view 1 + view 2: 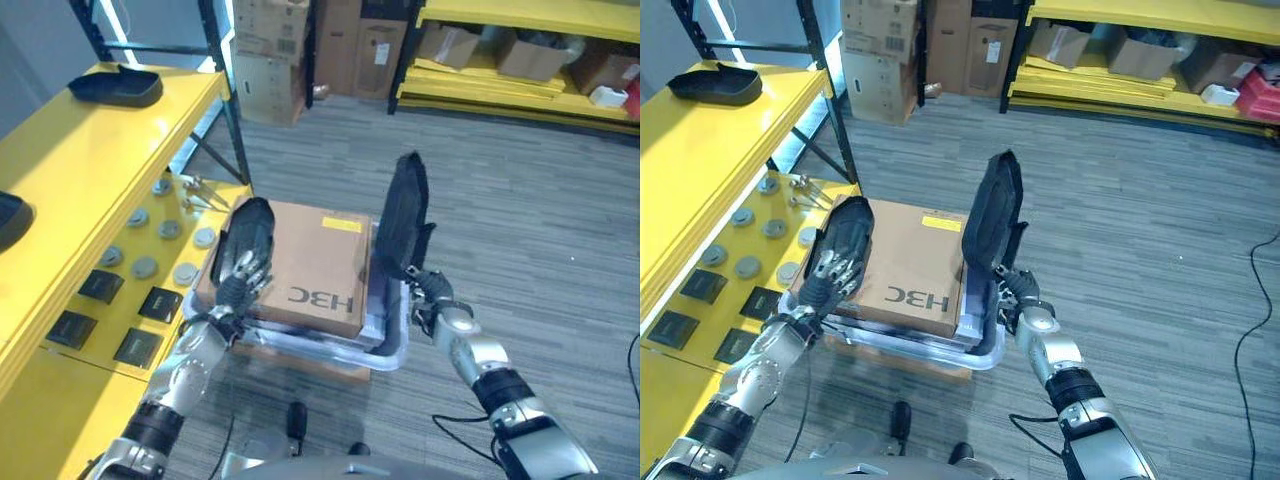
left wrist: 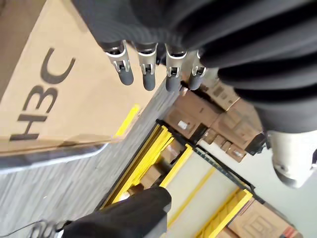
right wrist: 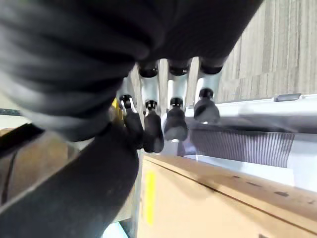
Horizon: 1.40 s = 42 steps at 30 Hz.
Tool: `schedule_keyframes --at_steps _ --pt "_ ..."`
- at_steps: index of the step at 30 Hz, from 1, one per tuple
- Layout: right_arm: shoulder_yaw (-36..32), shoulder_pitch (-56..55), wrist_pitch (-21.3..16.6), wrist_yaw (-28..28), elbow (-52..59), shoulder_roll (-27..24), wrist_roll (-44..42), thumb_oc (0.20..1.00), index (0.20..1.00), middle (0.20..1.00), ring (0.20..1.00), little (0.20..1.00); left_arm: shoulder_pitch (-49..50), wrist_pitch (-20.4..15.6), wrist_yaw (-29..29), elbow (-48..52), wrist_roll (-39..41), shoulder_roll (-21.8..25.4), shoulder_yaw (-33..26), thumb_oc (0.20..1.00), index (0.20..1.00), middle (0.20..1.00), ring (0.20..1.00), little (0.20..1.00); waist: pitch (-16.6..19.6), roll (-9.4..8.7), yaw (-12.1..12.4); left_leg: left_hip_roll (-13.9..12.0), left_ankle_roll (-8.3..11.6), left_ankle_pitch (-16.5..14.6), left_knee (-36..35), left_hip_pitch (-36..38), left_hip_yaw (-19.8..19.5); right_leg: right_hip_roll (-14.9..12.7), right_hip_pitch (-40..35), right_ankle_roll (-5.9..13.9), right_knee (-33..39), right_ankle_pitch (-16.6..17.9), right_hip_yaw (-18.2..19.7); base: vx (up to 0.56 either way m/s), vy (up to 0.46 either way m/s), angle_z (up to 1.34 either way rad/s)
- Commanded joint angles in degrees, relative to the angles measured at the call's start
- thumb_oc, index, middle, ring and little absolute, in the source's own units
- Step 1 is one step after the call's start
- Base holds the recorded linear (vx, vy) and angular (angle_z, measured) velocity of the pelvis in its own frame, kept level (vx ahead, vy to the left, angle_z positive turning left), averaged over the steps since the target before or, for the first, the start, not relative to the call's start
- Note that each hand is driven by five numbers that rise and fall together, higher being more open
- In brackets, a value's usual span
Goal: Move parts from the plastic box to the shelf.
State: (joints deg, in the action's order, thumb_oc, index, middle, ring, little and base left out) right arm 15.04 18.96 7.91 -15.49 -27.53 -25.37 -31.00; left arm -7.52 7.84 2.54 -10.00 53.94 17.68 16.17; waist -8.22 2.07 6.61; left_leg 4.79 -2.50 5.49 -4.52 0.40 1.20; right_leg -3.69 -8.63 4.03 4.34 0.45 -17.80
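Left eye view: you see the clear plastic box (image 1: 392, 352) at centre, just beside the yellow metal shelf (image 1: 90, 150) that runs along 9 o'clock. A flat brown cardboard carton (image 1: 305, 265) lies across the top of the plastic box and covers most of it. You cannot tell which parts lie beneath the carton.

Left hand (image 1: 243, 250): it hovers at the carton's 9 o'clock edge. In the left wrist view its fingers (image 2: 148, 77) are straight, side by side, and hold nothing.

Right hand (image 1: 402, 220): it stands upright at the carton's 3 o'clock edge, over the rim of the plastic box. In the right wrist view its fingertips (image 3: 176, 124) point down, loosely bent, next to one another, clamped on nothing.

On the lower shelf level at 8 o'clock you find round grey metal discs (image 1: 145, 267) and square black parts (image 1: 160, 303). A black moulded tray (image 1: 115, 87) rests on the upper level at 10 o'clock.
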Motion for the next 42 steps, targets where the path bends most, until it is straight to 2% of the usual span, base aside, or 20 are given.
schedule_keyframes --at_steps 1,5,11,14,20,23,26,32,37,40,42 --pt "2.2 5.5 -0.7 0.9 3.7 -0.9 3.1 0.2 0.2 0.2 0.2 0.2 -5.8 1.6 -2.9 -4.7 1.6 -1.0 3.1 1.0 1.0 1.0 1.0 1.0 4.9 -2.54 0.8 -5.0 2.68 -3.1 2.1 1.0 1.5 -6.2 5.2 3.75 0.3 6.7 2.4 0.03 -0.007 -0.28" --pt "7.0 9.6 1.5 1.8 1.0 1.2 4.1 0.2 0.2 0.2 0.2 0.2 -14.5 2.6 -5.4 -9.1 3.3 -4.3 7.6 1.0 1.0 1.0 1.0 1.0 6.0 -2.64 -1.4 -5.0 2.66 -3.5 2.2 2.1 3.1 -6.0 5.2 3.77 0.4 7.0 3.8 0.03 -0.011 -0.2" --pt "11.2 11.7 2.9 3.9 -3.4 4.5 4.5 0.2 0.2 0.2 0.2 0.2 -21.2 -0.4 -8.5 -10.5 8.6 -8.2 10.6 1.0 1.0 1.0 1.0 1.0 6.7 -2.83 -2.9 -4.8 2.67 -3.9 2.5 2.7 3.9 -5.7 5.0 3.73 0.5 7.2 5.0 0.04 -0.004 -0.12" --pt "12.1 10.5 3.7 5.1 -3.9 5.2 6.2 0.2 0.2 0.2 0.2 0.2 -20.8 -0.8 -9.4 -9.0 10.1 -8.3 10.0 1.0 1.0 1.0 1.0 1.0 6.6 -2.86 -3.1 -4.6 2.7 -4.1 2.7 2.7 3.9 -5.5 5.1 3.59 0.4 7.0 5.3 0.04 0.011 -0.08" --pt "12.1 7.4 4.2 5.8 -1.9 4.0 8.3 0.2 0.2 0.2 0.2 0.2 -16.7 0.4 -12.0 -6.1 5.7 -6.1 8.9 1.0 1.0 1.0 1.0 1.0 6.3 -2.91 -2.4 -4.6 2.67 -4.2 2.7 2.3 3.6 -5.6 5.3 3.6 0.6 6.9 4.9 0.0 0.006 -0.01" --pt "11.4 6.6 4.9 7.8 -2.2 2.6 9.7 0.2 0.2 0.2 0.2 0.2 -14.9 -1.9 -12.1 -6.3 4.2 -4.8 7.3 1.0 1.0 1.0 1.0 1.0 6.3 -2.88 -1.5 -4.3 2.6 -4.0 2.6 2.1 2.7 -5.8 5.1 3.77 0.7 6.8 4.4 0.02 0.035 0.04" --pt "11.9 6.0 5.2 9.5 -4.3 2.1 14.2 0.2 0.2 0.2 0.2 0.2 -10.8 -4.2 -13.5 -3.0 3.8 -2.6 2.7 1.0 1.0 1.0 1.0 1.0 5.6 -2.85 0.7 -3.9 2.54 -4.0 2.7 1.7 1.2 -6.2 4.7 3.9 0.7 6.7 3.1 0.04 0.069 0.15" --pt "12.9 10.2 6.3 8.9 -9.3 1.4 15.4 0.2 0.2 0.2 0.2 0.2 -5.2 -2.3 -11.8 1.7 4.4 -0.5 -0.8 1.0 1.0 1.0 1.0 1.0 2.9 -2.49 5.0 -3.3 2.52 -3.2 3.6 -2.6 -1.6 -7.2 6.7 4.24 0.3 7.0 0.4 -0.09 0.049 0.31" --pt "13.5 12.9 7.4 7.9 -12.2 0.2 13.2 0.2 0.2 0.2 0.2 0.2 -2.6 -2.5 -10.4 2.8 7.8 1.3 -1.8 1.0 1.0 1.0 1.0 1.0 -0.1 -1.9 7.0 -3.1 2.57 -1.8 2.9 -4.8 -3.1 -7.5 7.6 4.4 0.3 7.1 -1.0 -0.12 0.013 0.24" --pt "13.5 12.9 7.3 7.7 -12.4 0.2 13.1 0.2 0.2 0.2 0.2 0.2 -2.4 -2.4 -10.1 2.9 7.8 1.4 -1.9 1.0 1.0 1.0 1.0 1.0 -0.3 -1.92 7.1 -3.1 2.58 -1.8 2.9 -5.0 -3.2 -7.5 7.7 4.4 0.3 7.1 -1.2 -0.04 -0.007 0.1" --pt "13.5 12.6 6.7 6.6 -15.0 0.2 12.7 0.2 0.2 0.2 0.2 0.2 -1.0 -2.8 -8.6 3.8 8.5 1.6 -1.9 1.0 1.0 1.0 1.0 1.0 -1.8 -1.81 7.9 -3.2 2.63 -1.2 2.6 -6.0 -3.7 -7.5 8.1 4.33 0.3 7.2 -1.7 -0.1 -0.012 0.05"
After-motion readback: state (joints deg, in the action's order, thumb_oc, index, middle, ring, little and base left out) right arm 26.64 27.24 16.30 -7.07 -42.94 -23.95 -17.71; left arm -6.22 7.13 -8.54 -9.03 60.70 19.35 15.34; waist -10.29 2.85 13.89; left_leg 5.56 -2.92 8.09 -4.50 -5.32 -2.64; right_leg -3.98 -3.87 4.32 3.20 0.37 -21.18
